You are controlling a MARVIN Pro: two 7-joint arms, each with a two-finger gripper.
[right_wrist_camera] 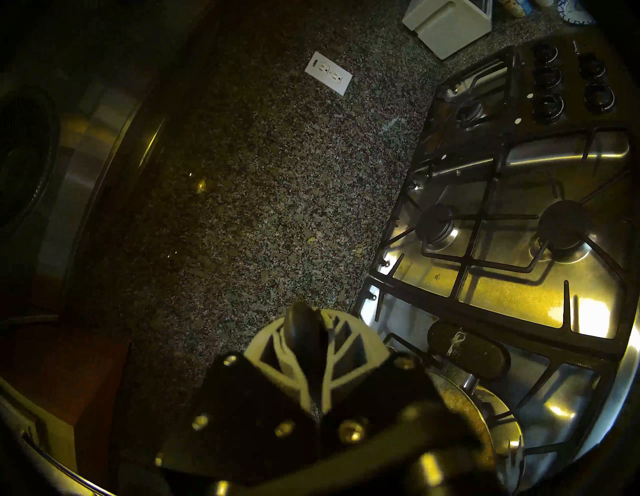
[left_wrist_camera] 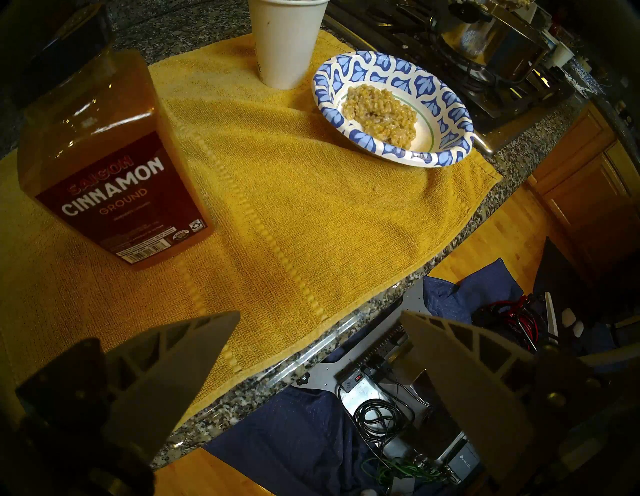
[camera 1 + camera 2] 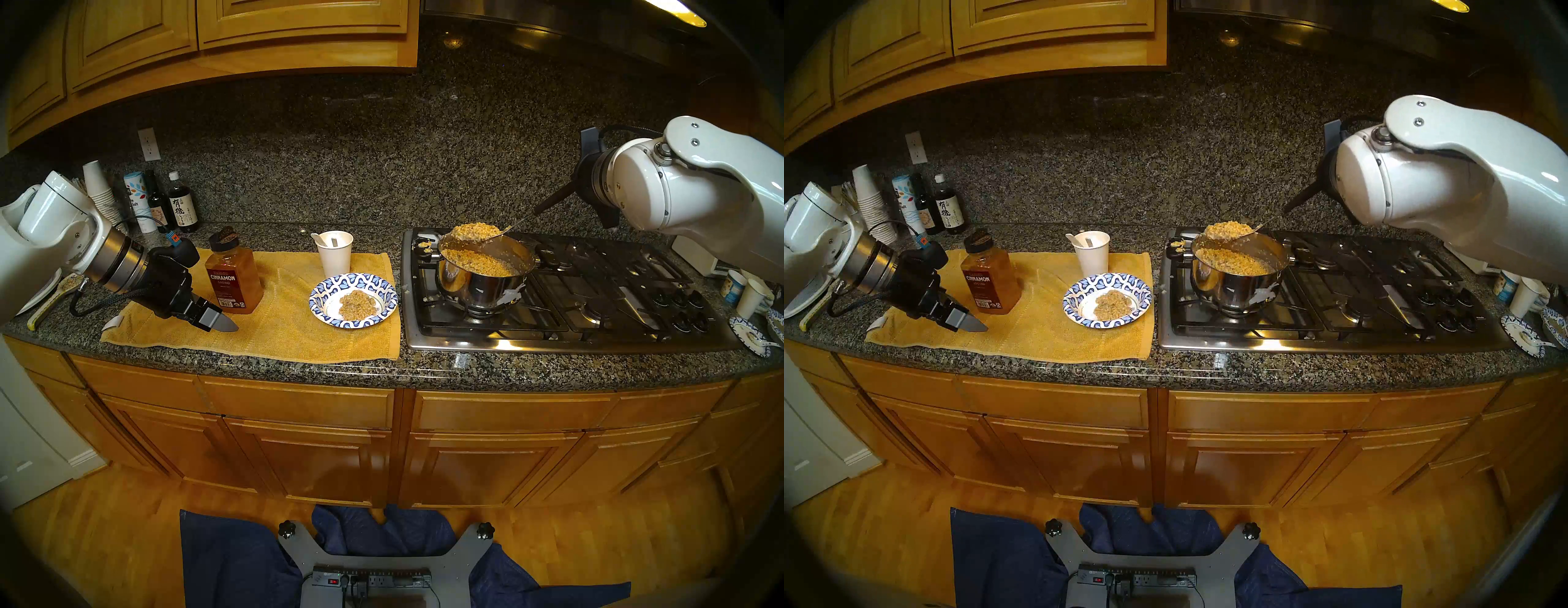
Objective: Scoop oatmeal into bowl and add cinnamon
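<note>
Over the pot (image 3: 483,278), the right gripper (image 1: 306,341) is pinching a loaded spoon (image 3: 475,232); the bowl (image 3: 353,299) is holding one scoop, the cinnamon (image 3: 232,276) waiting untouched.

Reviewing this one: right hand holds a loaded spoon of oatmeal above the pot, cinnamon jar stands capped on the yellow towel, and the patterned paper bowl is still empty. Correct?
Not quite: the bowl already holds a portion of oatmeal, as the left wrist view shows. The rest stands.

- Tall clear plastic cinnamon jar (image 3: 233,276) left of patterned paper bowl (image 3: 384,293), both on yellow towel (image 3: 297,335).
- Steel pot (image 3: 479,284) on stovetop (image 3: 594,322), right of bowl.
</note>
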